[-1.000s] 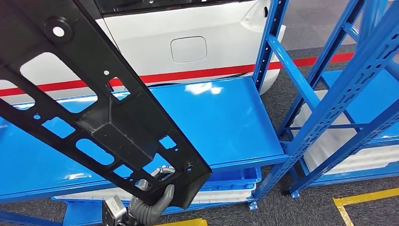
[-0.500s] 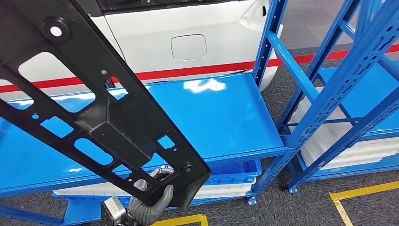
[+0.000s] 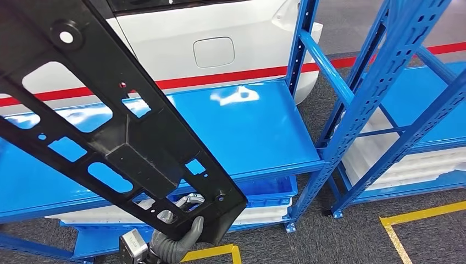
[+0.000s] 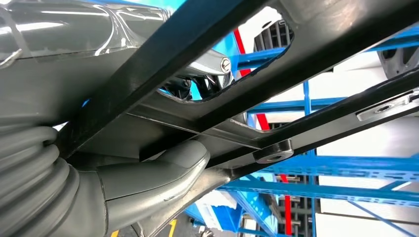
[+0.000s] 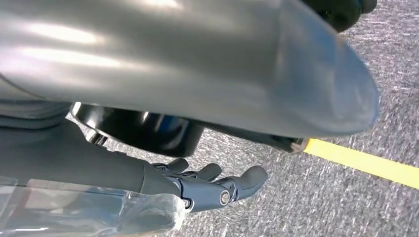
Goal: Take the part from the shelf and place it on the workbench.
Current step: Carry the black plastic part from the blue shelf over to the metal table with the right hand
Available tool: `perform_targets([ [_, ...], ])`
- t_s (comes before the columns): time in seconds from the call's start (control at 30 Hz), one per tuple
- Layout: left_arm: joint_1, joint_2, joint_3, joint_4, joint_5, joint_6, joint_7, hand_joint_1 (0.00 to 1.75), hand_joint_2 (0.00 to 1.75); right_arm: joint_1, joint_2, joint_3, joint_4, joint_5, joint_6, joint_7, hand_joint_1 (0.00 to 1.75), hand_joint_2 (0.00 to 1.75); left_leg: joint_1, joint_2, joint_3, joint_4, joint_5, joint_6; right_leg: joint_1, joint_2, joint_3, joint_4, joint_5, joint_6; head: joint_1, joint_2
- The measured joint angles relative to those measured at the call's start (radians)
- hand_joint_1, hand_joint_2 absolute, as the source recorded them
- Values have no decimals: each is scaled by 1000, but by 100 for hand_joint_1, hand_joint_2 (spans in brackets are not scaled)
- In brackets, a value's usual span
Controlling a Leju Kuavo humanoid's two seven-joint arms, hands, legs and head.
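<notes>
Part (image 3: pixel 126 137) up in my left hand (image 3: pixel 178 239), a long black frame full of cut-outs, slanting across my view from high on the left to its lower end right at my fingers. My grey thumb (image 4: pixel 163 173) is pressed under the frame's edge and my fingers come through an opening from the other side, so the hand is clamped on it near that lower end. In the head view the grip looks just as it did a second ago; the frame hasn't slipped in my hand. What has changed is everything behind: the blue shelf (image 3: pixel 242 132) beyond my fingers, its post (image 3: pixel 297 44), the second rack (image 3: pixel 395 82) to the right and the white car body (image 3: pixel 220 44) with its fuel flap have all slid left together, and more yellow floor tape (image 3: pixel 417 214) shows. That's my camera turning, not the things. My right hand (image 5: pixel 212 185) hangs over grey carpet beside a yellow line (image 5: pixel 365 163), fingers loosely stretched and apart, holding nothing.
</notes>
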Motion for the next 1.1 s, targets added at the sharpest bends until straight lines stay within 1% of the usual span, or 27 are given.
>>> perform_targets([
  [0.03, 0, 0, 0, 0, 0, 0, 0, 175, 175, 0, 0, 0, 0, 0, 0, 0, 0, 0, 3, -1, -15, 34, -28, -6, -1, 0, -6, -1, 6, -7, -1, 0],
  [0.07, 0, 0, 0, 0, 0, 0, 0, 175, 175, -1, 1, 0, 0, 0, 0, 0, 0, 0, 5, -1, -38, 90, -67, -12, -2, 0, -12, -1, 12, -12, -1, 0],
  [0.13, 0, 0, 0, 0, -1, 0, 0, 175, 175, -2, 1, 0, 0, 0, 0, 0, 0, 0, 7, -2, -92, 233, -145, -20, -1, 0, -27, -1, 22, -16, -2, 0],
  [0.17, 1, 0, 0, 0, -1, 0, 0, 175, 175, -1, 1, 0, 0, 0, 0, 0, 0, 0, 8, -2, -106, 280, -164, -22, 0, 0, -35, -1, 28, -16, -2, 0],
  [0.2, 1, 1, 0, 0, -1, 0, 0, 175, 175, -1, 1, 0, 0, 0, 0, 0, 0, 0, 8, -2, -101, 290, -165, -22, 0, 0, -42, -1, 33, -15, -2, 0],
  [0.23, 1, 1, 0, 0, 0, 0, 0, 175, 175, -1, 1, 0, 0, 0, 0, 0, 0, 0, 8, -2, -74, 254, -147, -19, 0, 0, -48, 0, 38, -14, -2, 0],
  [0.3, -1, 1, 0, 0, 1, 0, -1, 175, 175, -1, 2, 0, 0, 0, 0, 0, 0, 0, 6, -5, 24, 93, -93, -9, 0, 2, -57, -1, 48, -10, -2, 0],
  [0.33, -2, 0, 0, 0, 2, 0, -1, 175, 175, -2, 2, 0, 0, 0, 0, 0, 0, 0, 2, -8, 65, 21, -72, -3, 0, 3, -59, -1, 53, -6, -2, 0],
  [0.37, -3, 0, 0, 0, 2, 0, -2, 175, 175, -2, 3, 0, 0, 0, 0, 0, 0, 0, -2, -10, 89, -25, -59, 3, 0, 3, -62, -1, 58, -1, -2, 0],
  [0.43, -3, 0, 0, 0, 3, 0, -3, 175, 175, -3, 4, 0, 0, 0, 0, 1, 0, 0, -10, -12, 92, -42, -50, 12, -1, 2, -64, -4, 68, 11, -2, 0],
  [0.47, -3, 0, 0, 0, 4, 0, -3, 175, 175, -3, 5, 0, 0, 0, 0, 1, 0, 0, -9, -11, 88, -47, -41, 18, -2, 1, -66, -5, 72, 18, -2, 0],
  [0.5, -4, 0, 0, -1, 4, 0, -3, 175, 175, -3, 5, 0, 0, 0, 0, 2, 0, 0, -8, -10, 85, -52, -31, 25, -2, 1, -70, 0, 66, 24, -2, 0],
  [0.53, -5, 0, 0, -1, 5, 0, -2, 175, 175, -3, 5, 0, 0, 0, 0, 2, 0, 0, -5, -8, 80, -58, -20, 32, -1, 1, -81, 19, 45, 27, -1, 0],
  [0.57, -5, 0, 0, -1, 6, 0, -2, 175, 175, -3, 5, 0, 0, 0, 0, 3, 0, 0, -3, -6, 73, -63, -9, 38, 0, 1, -98, 61, 7, 30, 0, 0],
  [0.63, -4, 0, 0, 0, 8, 0, -2, 175, 175, -3, 4, 0, 0, 0, 0, 4, 0, 0, -6, -2, 54, -62, 8, 45, 0, 1, -143, 194, -86, 32, 2, 0],
  [0.67, -3, 0, 0, 0, 8, 0, -2, 175, 175, -2, 4, 0, 0, -1, 0, 5, 0, 0, -7, -1, 43, -60, 16, 46, 0, 1, -156, 253, -114, 33, 2, 0],
  [0.7, -3, 0, 0, 0, 8, 0, -2, 175, 175, -2, 4, 0, 0, -1, 0, 6, 0, 0, -8, 0, 32, -59, 23, 46, 0, 1, -155, 281, -121, 34, 2, 0],
  [0.73, -3, 0, 0, 0, 8, 0, -2, 175, 175, -2, 4, 0, 0, -1, 0, 7, 0, 0, -8, 0, 21, -57, 30, 44, -1, 1, -135, 270, -110, 35, 2, 0],
  [0.77, -3, 0, 0, 0, 8, 0, -2, 175, 175, -1, 3, 0, 0, -1, 0, 9, 0, 0, -7, 0, 11, -53, 36, 42, -2, 1, -95, 218, -86, 35, 2, 0],
  [0.83, -3, 0, 0, 0, 9, 0, -2, 175, 175, -3, 3, 0, 0, -1, 0, 10, 0, 0, -8, 0, -9, -40, 44, 35, -3, 0, 7, 68, -49, 33, 2, 0],
  [0.87, -4, 0, 1, 0, 9, 0, -1, 175, 175, -4, 3, 0, 0, -1, 0, 10, 0, 0, -9, 0, -16, -33, 48, 30, -2, 1, 39, 16, -39, 28, 1, 0],
  [0.9, -4, 0, 1, 0, 9, 0, -1, 175, 175, -6, 3, 0, 0, -1, 0, 10, 0, 0, -10, 0, -21, -26, 51, 24, -1, 3, 53, -10, -38, 22, 1, 0],
  [0.97, -4, 0, 1, 0, 9, 0, 0, 175, 175, -5, 3, 0, 0, -1, 0, 10, 0, 0, -9, 0, -27, -21, 61, 13, 2, 5, 44, -10, -31, 8, 0, 0],
  [1.0, -4, 0, 1, 0, 9, 0, 0, 175, 175, -5, 3, 0, 0, -1, 0, 10, 0, 0, -7, -1, -32, -16, 58, 8, 1, 4, 39, -11, -26, 1, 0, 0],
  [1.03, -4, 1, 1, 0, 9, 0, 0, 175, 175, -5, 4, 0, 0, 0, 0, 10, 0, 0, -5, -2, -43, 4, 38, 2, 0, 3, 30, -12, -17, -7, 0, 0],
  [1.07, -4, 1, 1, 0, 9, 0, 0, 175, 175, -5, 4, 0, 0, 0, 0, 10, 0, 0, -2, -2, -59, 44, 0, -4, -1, 2, 19, -13, -7, -14, -1, 0],
  [1.1, -4, 1, 1, 0, 9, 0, 0, 175, 175, -6, 5, 0, 0, 0, 0, 11, 0, 0, 1, -3, -81, 104, -50, -11, -1, 2, 7, -12, 4, -17, -2, 0],
])
